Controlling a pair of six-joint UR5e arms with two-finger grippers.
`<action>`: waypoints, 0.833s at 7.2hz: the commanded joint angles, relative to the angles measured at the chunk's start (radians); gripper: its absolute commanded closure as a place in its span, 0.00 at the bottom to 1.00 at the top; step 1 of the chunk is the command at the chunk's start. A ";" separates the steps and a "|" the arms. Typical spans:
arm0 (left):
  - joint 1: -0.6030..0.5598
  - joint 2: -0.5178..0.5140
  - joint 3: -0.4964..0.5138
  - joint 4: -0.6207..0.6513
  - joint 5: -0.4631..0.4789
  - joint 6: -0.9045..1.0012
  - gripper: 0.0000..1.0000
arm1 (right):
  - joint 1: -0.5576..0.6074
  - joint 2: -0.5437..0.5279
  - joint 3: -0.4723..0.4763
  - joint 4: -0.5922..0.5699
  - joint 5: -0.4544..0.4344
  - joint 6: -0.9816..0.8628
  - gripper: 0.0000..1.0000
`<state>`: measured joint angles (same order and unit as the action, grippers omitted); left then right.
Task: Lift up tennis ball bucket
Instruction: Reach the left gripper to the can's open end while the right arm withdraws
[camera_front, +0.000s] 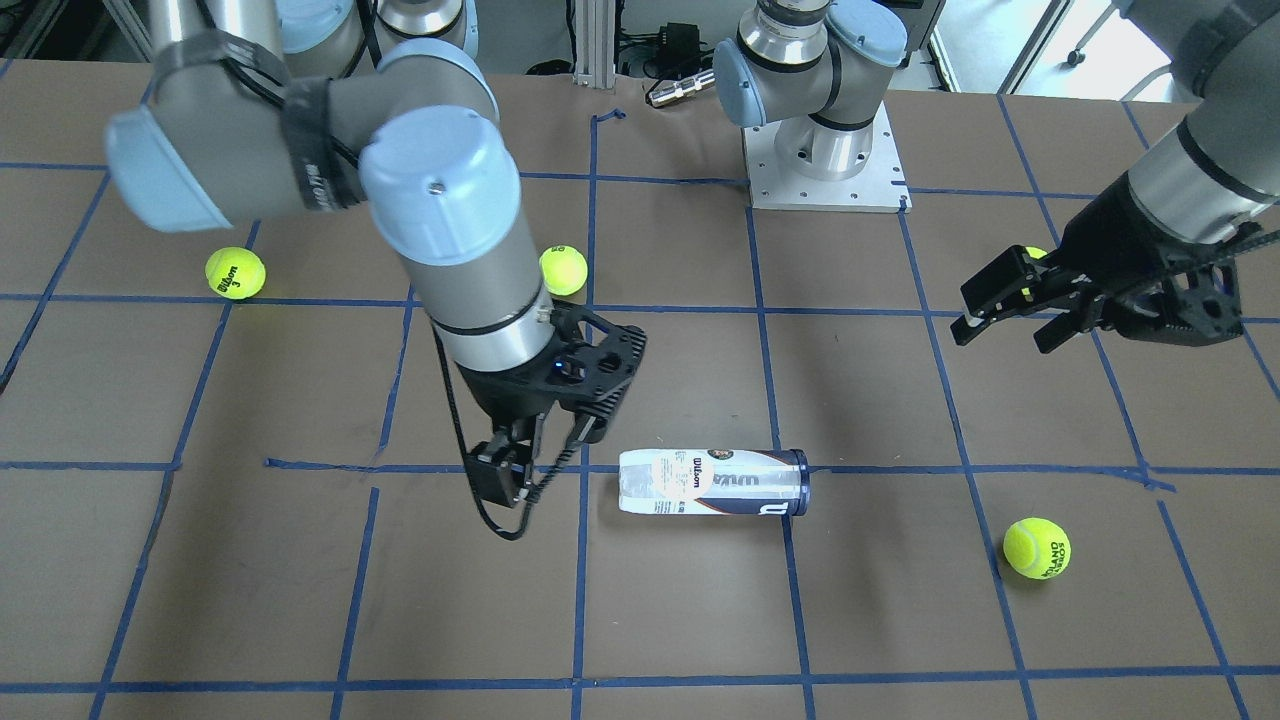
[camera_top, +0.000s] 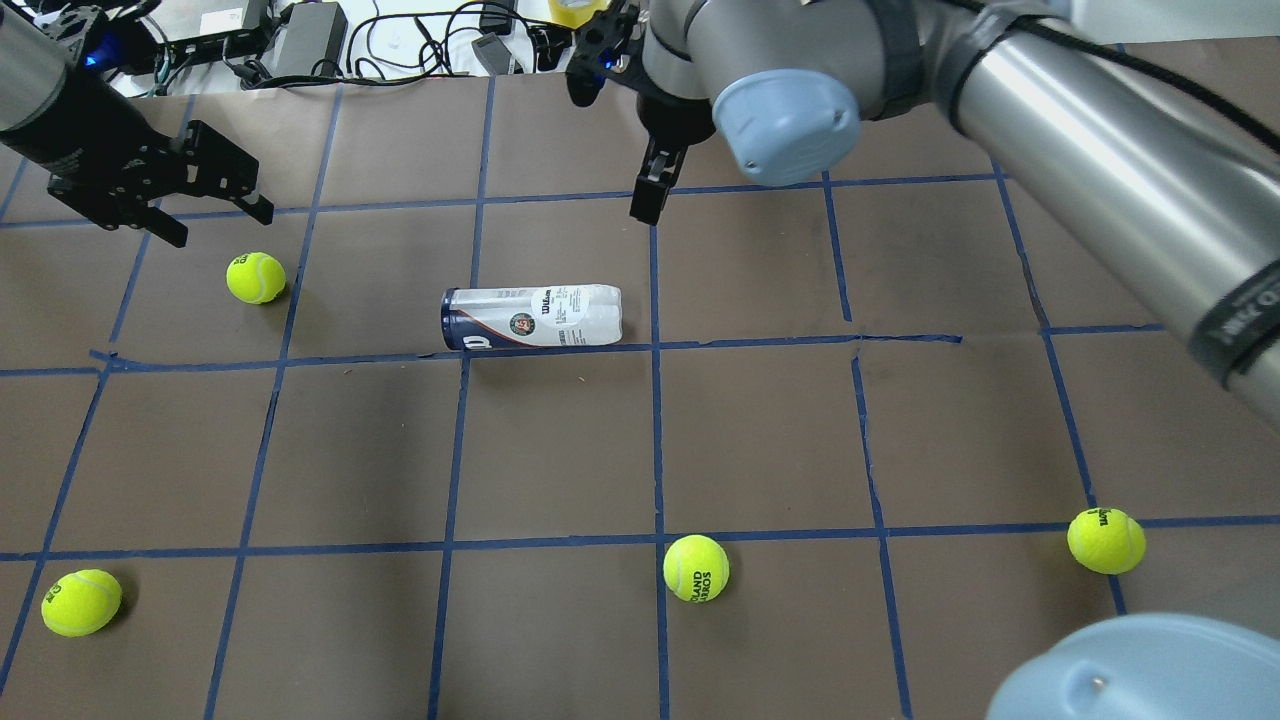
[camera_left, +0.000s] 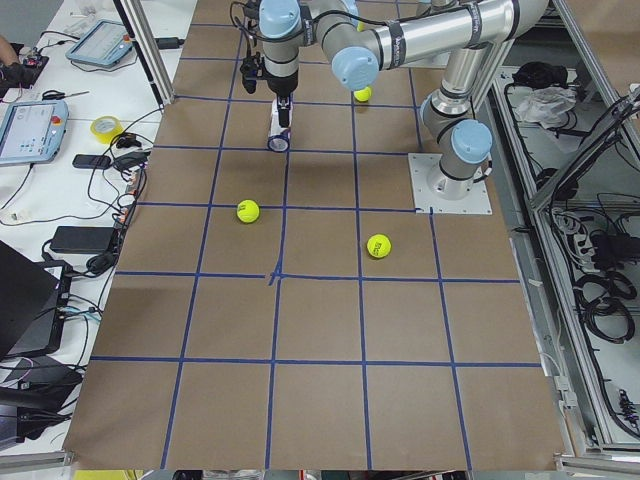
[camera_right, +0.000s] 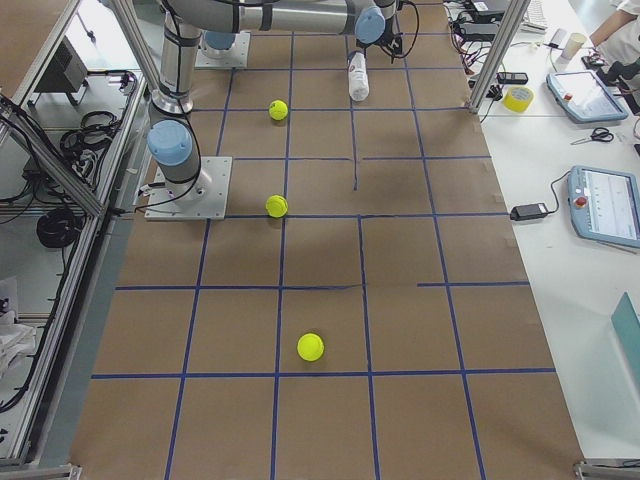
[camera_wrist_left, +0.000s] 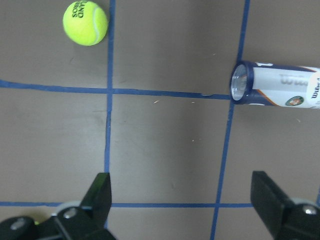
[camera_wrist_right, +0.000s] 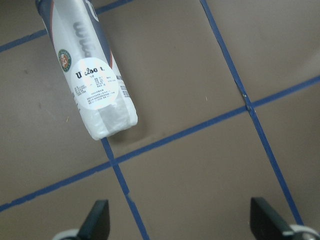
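Note:
The tennis ball bucket is a slim clear can with a white label and a navy band. It lies on its side on the brown table, also in the overhead view. My right gripper hangs open just off the can's clear end, well above the table, holding nothing. In the right wrist view the can lies ahead of the open fingers. My left gripper is open and empty, well off the can's navy end.
Loose yellow-green tennis balls lie around: one near the left gripper, one in front of the can, and others at the near corners. Blue tape lines grid the table. Cables and boxes lie beyond the far edge.

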<state>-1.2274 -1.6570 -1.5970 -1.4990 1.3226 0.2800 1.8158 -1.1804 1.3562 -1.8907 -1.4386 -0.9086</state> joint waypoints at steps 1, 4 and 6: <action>-0.001 -0.072 -0.109 0.197 -0.125 0.011 0.00 | -0.107 -0.108 0.001 0.175 0.003 0.010 0.00; -0.003 -0.168 -0.205 0.318 -0.256 0.010 0.00 | -0.193 -0.160 0.001 0.292 0.000 0.074 0.00; -0.006 -0.216 -0.207 0.322 -0.362 0.011 0.00 | -0.191 -0.220 0.044 0.301 -0.011 0.189 0.00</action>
<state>-1.2315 -1.8432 -1.8011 -1.1838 1.0109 0.2903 1.6256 -1.3626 1.3713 -1.5985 -1.4446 -0.7838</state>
